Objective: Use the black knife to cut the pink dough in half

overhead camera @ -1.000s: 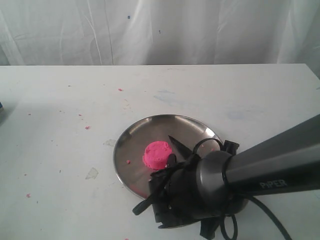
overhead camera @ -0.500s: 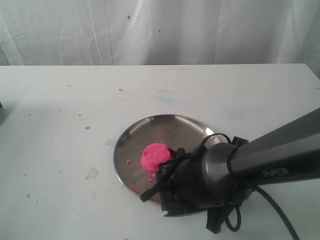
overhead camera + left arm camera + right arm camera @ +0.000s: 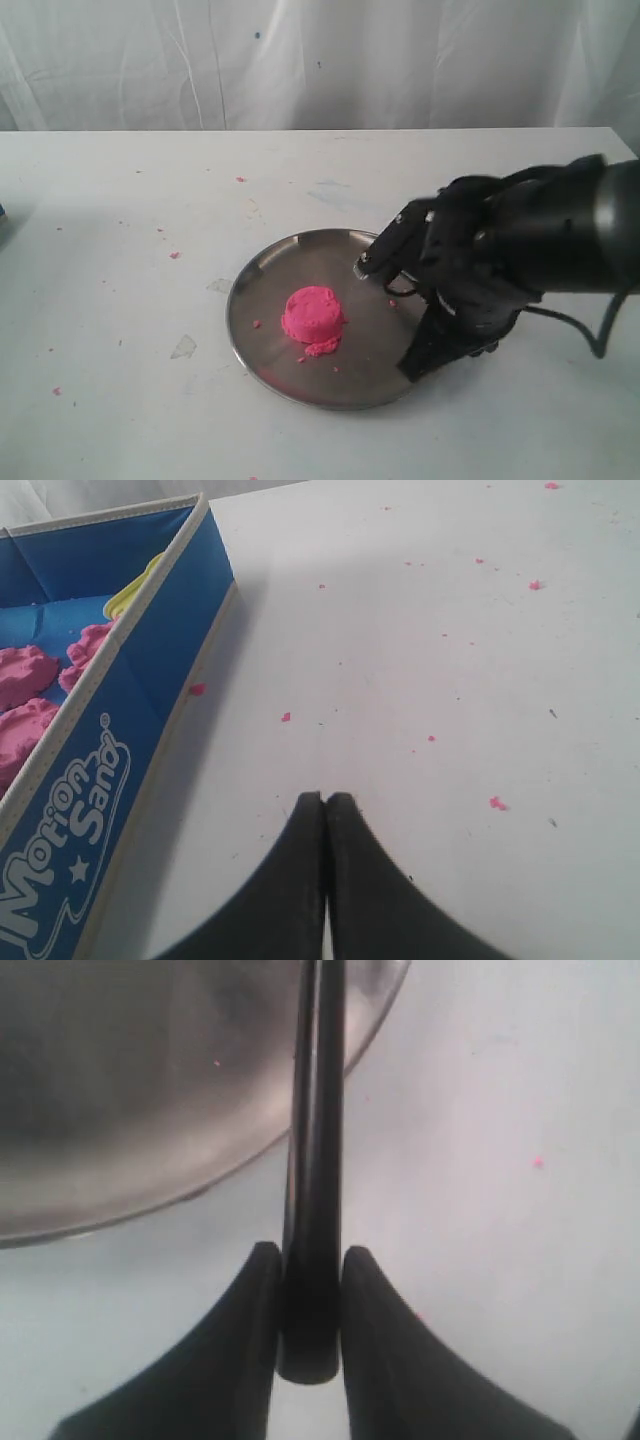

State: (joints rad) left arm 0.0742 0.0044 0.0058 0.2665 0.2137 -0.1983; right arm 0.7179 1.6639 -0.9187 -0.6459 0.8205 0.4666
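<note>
Sitting whole on steel plate [image 3: 262, 275]: pink dough [image 3: 313, 313], one mound, not yet halved. Right gripper [image 3: 305, 1305] jaws clamping black knife [image 3: 313, 1160] beside plate's rim. Left gripper [image 3: 325, 810] jaws closed, empty, over bench [image 3: 120, 200].

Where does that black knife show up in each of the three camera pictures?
Exterior view: black knife mostly hidden under the right hand, at the steel plate's right rim.
Left wrist view: not in it.
Right wrist view: black knife runs up the middle, clamped.
Shared landmark: the steel plate.
</note>
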